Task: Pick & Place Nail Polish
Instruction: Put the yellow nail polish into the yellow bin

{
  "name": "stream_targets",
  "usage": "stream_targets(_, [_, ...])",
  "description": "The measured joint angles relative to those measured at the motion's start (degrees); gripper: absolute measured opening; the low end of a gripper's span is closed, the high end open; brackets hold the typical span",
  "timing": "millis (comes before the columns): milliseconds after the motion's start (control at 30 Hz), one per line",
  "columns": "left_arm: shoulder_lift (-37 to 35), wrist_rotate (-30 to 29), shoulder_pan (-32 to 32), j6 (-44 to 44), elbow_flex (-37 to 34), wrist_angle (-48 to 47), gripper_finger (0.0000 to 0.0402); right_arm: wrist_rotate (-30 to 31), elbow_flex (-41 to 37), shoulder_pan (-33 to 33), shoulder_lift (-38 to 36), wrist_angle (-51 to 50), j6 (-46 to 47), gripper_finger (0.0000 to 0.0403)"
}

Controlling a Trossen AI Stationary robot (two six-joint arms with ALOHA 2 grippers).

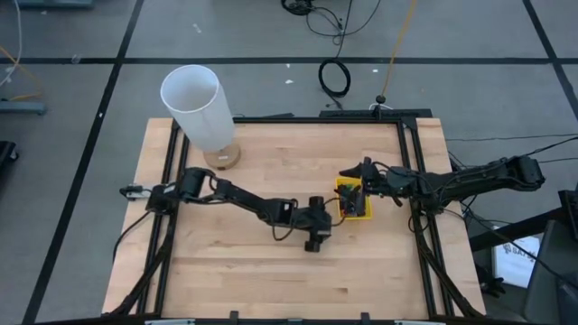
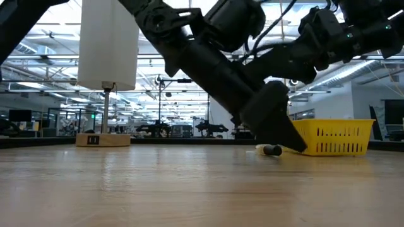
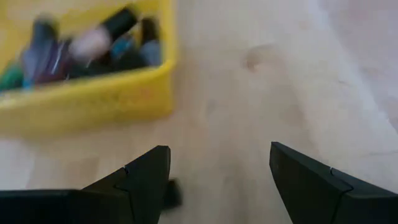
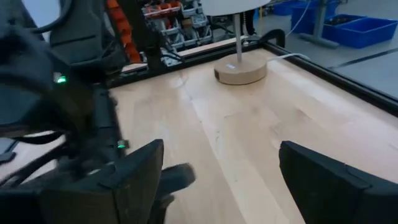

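While the left gripper (image 3: 217, 180) hovers with fingers apart beside the yellow plastic bin (image 3: 93, 99), lower squarely over the stray dark-capped nail polish bottle (image 2: 272, 150) before closing.

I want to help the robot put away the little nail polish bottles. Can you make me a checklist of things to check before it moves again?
1. Left end effector open: ok, fingers stand apart with nothing between them.
2. Right end effector open: ok, nothing is held.
3. Yellow bin has bottles in it: ok, several nail polish bottles lie inside.
4. Any bottle left outside: not ok, a small dark thing lies on the table beside the bin; whether it is a bottle, cannot tell.
5. Arms apart: cannot tell, both meet at the bin.
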Motion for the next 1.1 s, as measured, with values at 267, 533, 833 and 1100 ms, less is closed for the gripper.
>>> stream_targets(267, [-0.7,5.43,3.59,-15.5,0.34,-9.74,0.0266,-1.36,0.0,0.04,0.0,0.1,0.01,0.0304])
stream_targets(533, [-2.38,10.68,3.13,-17.22,0.2,-18.21,0.0266,-1.38,0.0,0.04,0.0,-0.33,0.01,0.0304])
stream_targets(833, [-8.0,10.65,0.6,-15.08,-0.37,-26.99,0.0266,-1.38,0.0,0.0,0.0,-0.78,0.01,0.0304])
stream_targets(1100, [-13.97,-3.56,-0.85,-17.02,-0.17,-37.77,0.0266,-1.39,0.0,0.02,0.0,-0.87,0.01,0.0304])
